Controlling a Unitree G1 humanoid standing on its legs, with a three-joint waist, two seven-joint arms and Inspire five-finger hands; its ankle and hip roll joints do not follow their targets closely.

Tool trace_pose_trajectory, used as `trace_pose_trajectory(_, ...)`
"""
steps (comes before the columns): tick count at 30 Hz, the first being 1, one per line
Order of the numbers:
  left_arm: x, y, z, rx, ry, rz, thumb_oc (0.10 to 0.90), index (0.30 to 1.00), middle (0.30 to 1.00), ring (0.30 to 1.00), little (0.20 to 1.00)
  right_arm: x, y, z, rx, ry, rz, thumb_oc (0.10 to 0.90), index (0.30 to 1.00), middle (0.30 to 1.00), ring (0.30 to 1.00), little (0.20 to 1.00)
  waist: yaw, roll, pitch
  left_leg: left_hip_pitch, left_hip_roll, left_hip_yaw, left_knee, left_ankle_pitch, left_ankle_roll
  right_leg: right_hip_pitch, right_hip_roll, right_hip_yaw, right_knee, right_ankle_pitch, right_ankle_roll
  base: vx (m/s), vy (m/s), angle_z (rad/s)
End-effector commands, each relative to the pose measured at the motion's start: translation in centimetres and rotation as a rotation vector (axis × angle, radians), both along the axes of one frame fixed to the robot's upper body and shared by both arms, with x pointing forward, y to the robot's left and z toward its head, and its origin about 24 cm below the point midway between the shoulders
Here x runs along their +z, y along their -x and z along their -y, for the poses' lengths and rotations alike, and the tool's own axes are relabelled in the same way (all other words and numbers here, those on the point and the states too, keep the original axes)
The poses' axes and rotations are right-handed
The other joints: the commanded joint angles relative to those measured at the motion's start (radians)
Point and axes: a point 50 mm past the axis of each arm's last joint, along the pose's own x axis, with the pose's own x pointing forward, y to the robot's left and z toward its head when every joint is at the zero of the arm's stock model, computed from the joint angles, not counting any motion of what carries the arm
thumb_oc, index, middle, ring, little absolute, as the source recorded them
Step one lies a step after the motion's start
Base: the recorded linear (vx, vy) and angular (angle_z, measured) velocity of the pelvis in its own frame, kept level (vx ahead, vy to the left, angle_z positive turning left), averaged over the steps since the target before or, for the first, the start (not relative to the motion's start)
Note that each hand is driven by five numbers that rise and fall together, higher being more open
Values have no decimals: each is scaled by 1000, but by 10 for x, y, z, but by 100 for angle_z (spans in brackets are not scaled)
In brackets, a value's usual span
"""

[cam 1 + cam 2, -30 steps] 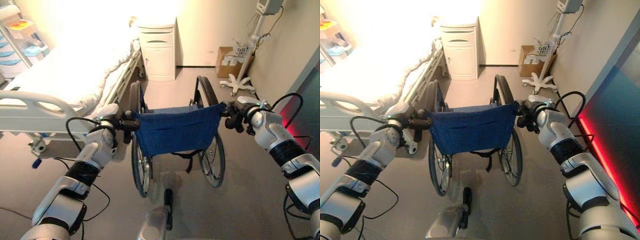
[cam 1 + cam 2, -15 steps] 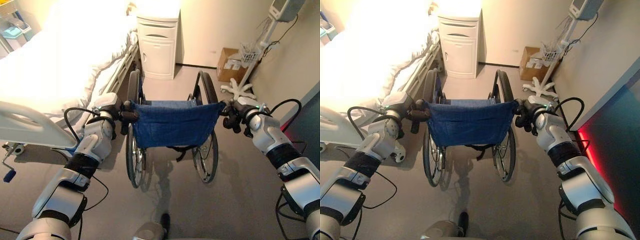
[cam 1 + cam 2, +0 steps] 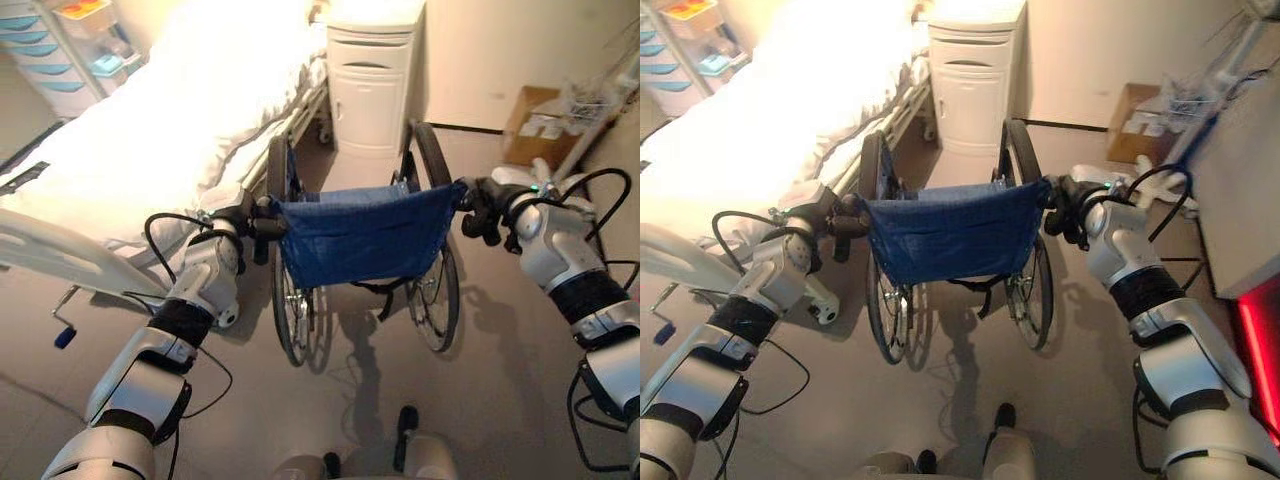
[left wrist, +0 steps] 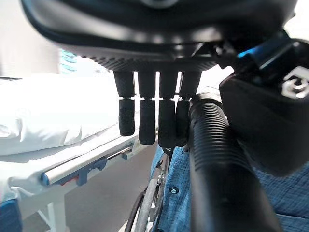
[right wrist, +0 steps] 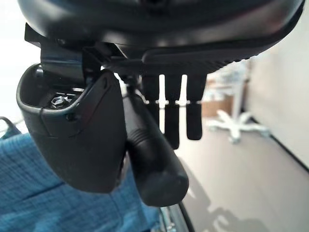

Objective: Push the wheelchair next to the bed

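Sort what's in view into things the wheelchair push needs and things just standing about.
Needed for the job:
wheelchair
bed
left hand on its push handle
right hand on its push handle

Just standing about:
bedside cabinet
cardboard box
drawer trolley
wheeled stand

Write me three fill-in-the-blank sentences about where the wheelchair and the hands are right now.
1. The wheelchair has a ____ cloth backrest.
2. The bed lies on the robot's ____ side of the wheelchair.
3. The left hand and right hand each grip a push ____ of the wheelchair.
4. Beyond the wheelchair stands a white ____ by the wall.

Missing words: blue; left; handle; cabinet
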Motion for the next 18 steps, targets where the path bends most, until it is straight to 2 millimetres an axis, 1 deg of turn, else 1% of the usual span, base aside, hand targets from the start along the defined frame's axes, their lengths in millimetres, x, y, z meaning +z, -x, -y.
trace_pose_trajectory(1, -62, 21, 32, -232, -70, -162, 400, 300, 300, 300, 300, -7, -3, -15, 108, 102, -88, 400, 300, 300, 300, 300, -7, -75, 60, 21, 49, 137, 151, -9, -83, 35, -19, -39, -149, 159, 77, 286, -111, 77)
trace_pose_trajectory(3, -55, 16, 33, -211, -58, -134, 400, 300, 300, 300, 300, -9, 0, -9, 99, 102, -94, 400, 300, 300, 300, 300, -35, -67, 45, 60, 91, 161, 142, 54, -114, 32, -7, -73, -134, 142, 59, 289, -88, 71)
trace_pose_trajectory(4, -52, 14, 32, -197, -61, -122, 400, 300, 300, 300, 300, -13, 3, -4, 89, 104, -104, 400, 300, 300, 300, 300, -52, -61, 28, 82, 114, 148, 155, 114, -136, 30, 11, -79, -125, 123, 39, 372, -100, 61)
trace_pose_trajectory(5, -52, 14, 30, -191, -63, -121, 400, 300, 300, 300, 300, -15, 4, -2, 85, 103, -109, 400, 300, 300, 300, 300, -57, -58, 18, 93, 120, 126, 164, 149, -147, 31, 24, -78, -123, 112, 27, 360, -92, 43)
trace_pose_trajectory(6, -53, 14, 28, -185, -63, -123, 400, 300, 300, 300, 300, -16, 5, 0, 82, 101, -116, 400, 300, 300, 300, 300, -56, -50, 13, 97, 121, 101, 185, 170, -154, 36, 41, -74, -118, 94, 16, 305, -80, 27)
trace_pose_trajectory(7, -53, 14, 26, -183, -64, -126, 400, 300, 300, 300, 300, -18, 6, 0, 78, 93, -121, 400, 300, 300, 300, 300, -54, -54, 5, 78, 106, 71, 216, 205, -155, 46, 52, -66, -122, 79, 0, 315, -84, 13)
trace_pose_trajectory(9, -54, 15, 25, -188, -74, -135, 400, 300, 300, 300, 300, -20, 6, -1, 72, 83, -127, 400, 300, 300, 300, 300, -44, -58, 8, 43, 91, 52, 251, 217, -151, 71, 69, -57, -124, 60, -15, 318, -70, -4)
trace_pose_trajectory(10, -55, 15, 24, -188, -81, -142, 400, 300, 300, 300, 300, -23, 5, -3, 67, 75, -131, 400, 300, 300, 300, 300, -33, -61, 18, 3, 76, 48, 252, 208, -139, 99, 84, -46, -127, 48, -21, 340, -26, -22)
trace_pose_trajectory(12, -57, 16, 24, -185, -85, -147, 400, 300, 300, 300, 300, -26, 5, -5, 63, 75, -136, 400, 300, 300, 300, 300, -24, -58, 31, -21, 66, 57, 217, 188, -126, 122, 98, -38, -124, 38, -19, 363, 44, -23)
trace_pose_trajectory(13, -58, 16, 26, -183, -85, -149, 400, 300, 300, 300, 300, -29, 3, -10, 55, 72, -140, 400, 300, 300, 300, 300, -2, -47, 60, -83, 58, 95, 146, 203, -122, 186, 118, -27, -127, 14, -13, 445, 155, -1)
trace_pose_trajectory(14, -60, 16, 27, -182, -88, -147, 400, 300, 300, 300, 300, -31, 2, -14, 50, 77, -139, 400, 300, 300, 300, 300, 21, -36, 84, -151, 67, 109, 107, 255, -130, 240, 131, -18, -132, -9, -14, 574, 241, 7)
trace_pose_trajectory(15, -62, 17, 27, -178, -91, -148, 400, 300, 300, 300, 300, -36, 2, -17, 45, 77, -142, 400, 300, 300, 300, 300, 45, -21, 103, -212, 85, 101, 58, 315, -141, 283, 147, -2, -135, -32, -16, 528, 262, 3)
trace_pose_trajectory(16, -63, 18, 24, -169, -94, -153, 400, 300, 300, 300, 300, -39, 1, -18, 43, 71, -146, 400, 300, 300, 300, 300, 65, -9, 114, -247, 109, 81, 5, 366, -149, 313, 157, 17, -134, -52, -19, 658, 354, -43)
trace_pose_trajectory(17, -65, 19, 18, -154, -103, -162, 400, 300, 300, 300, 300, -41, 1, -19, 47, 63, -153, 400, 300, 300, 300, 300, 87, 1, 119, -274, 141, 45, -64, 420, -156, 342, 164, 48, -130, -75, -22, 595, 339, -68)
trace_pose_trajectory(18, -66, 20, 14, -142, -105, -170, 400, 300, 300, 300, 300, -42, 1, -20, 55, 60, -159, 400, 300, 300, 300, 300, 98, 7, 116, -287, 156, 19, -116, 428, -157, 359, 167, 66, -127, -91, -19, 609, 386, -129)
